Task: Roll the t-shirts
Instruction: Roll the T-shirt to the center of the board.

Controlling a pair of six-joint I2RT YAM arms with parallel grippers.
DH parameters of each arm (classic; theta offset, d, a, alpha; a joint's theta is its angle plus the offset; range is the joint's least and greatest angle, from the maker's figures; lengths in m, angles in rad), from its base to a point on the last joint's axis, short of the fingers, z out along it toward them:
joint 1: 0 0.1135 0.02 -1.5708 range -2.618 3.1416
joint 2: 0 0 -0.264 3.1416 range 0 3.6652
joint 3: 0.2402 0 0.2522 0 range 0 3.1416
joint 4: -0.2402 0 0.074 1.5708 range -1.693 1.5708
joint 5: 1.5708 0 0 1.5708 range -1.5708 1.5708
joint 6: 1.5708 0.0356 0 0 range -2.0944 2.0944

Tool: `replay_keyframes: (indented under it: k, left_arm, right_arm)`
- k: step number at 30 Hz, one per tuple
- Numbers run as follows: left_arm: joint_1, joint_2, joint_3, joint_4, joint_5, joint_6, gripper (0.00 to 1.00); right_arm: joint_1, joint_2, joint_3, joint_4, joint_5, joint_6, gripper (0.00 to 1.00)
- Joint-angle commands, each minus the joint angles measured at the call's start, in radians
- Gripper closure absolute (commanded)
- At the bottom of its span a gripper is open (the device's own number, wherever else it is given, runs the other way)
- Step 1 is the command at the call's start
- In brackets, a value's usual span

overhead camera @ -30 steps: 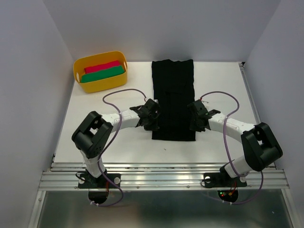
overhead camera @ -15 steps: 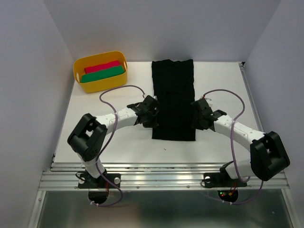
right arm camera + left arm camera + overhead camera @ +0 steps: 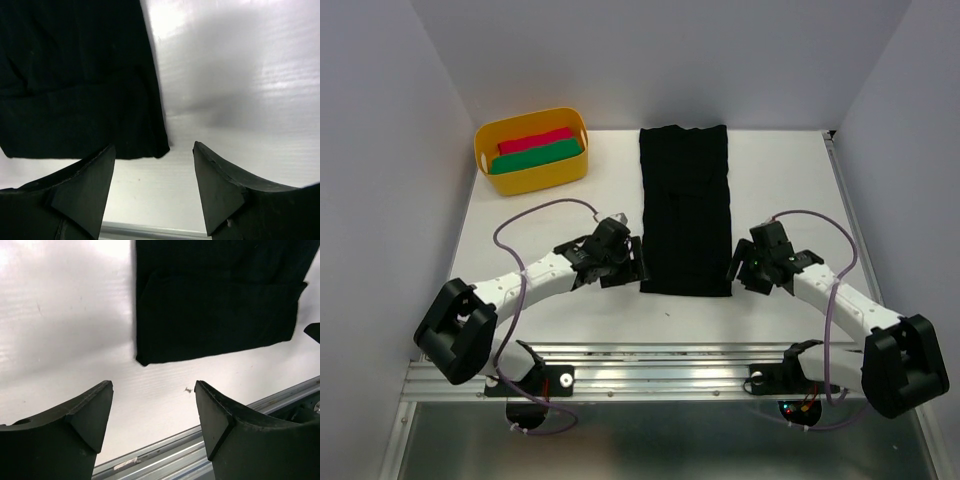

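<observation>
So, both pincers are seen spread wide with nothing held: the left pincer (image 3: 152, 390) and the right pincer (image 3: 153, 150) are each moving low over the white surface (image 3: 780, 180). The black t-shirt (image 3: 685, 210) is laid out flat as a long folded strip between the two. Its near hem sits just ahead of each pincer, with one corner in front of each set of fingers.

What could go wrong here, as a guess:
- Only the top layer could get pinched, since the strip looks to be folded in layers. The fold would then be pulled open instead of rolled.
- If the two corners aren't picked up evenly, a lopsided, cone-shaped roll is likely.
- Soft cloth like this can easily be dragged along the surface rather than lifted.

The yellow tub (image 3: 535, 178) is well off beyond the left pincer.
</observation>
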Motion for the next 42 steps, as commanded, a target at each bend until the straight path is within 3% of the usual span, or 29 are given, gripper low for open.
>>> replay_keyframes:
  k: [1,10,23,42]
  left_arm:
    - [0.006,-0.043,-0.086,0.079,0.048,-0.073,0.25]
    - [0.006,0.011,-0.183,0.208,0.106,-0.131,0.35]
    - [0.006,0.068,-0.192,0.224,0.085,-0.148,0.48]
    - [0.009,0.068,-0.201,0.257,0.037,-0.193,0.50]
  right_arm:
    - [-0.019,-0.045,-0.072,0.060,-0.121,0.062,0.31]
    - [-0.019,-0.086,-0.188,0.161,-0.149,0.133,0.38]
    - [-0.019,-0.065,-0.207,0.190,-0.146,0.148,0.60]
    - [-0.019,-0.056,-0.199,0.197,-0.146,0.147,0.61]
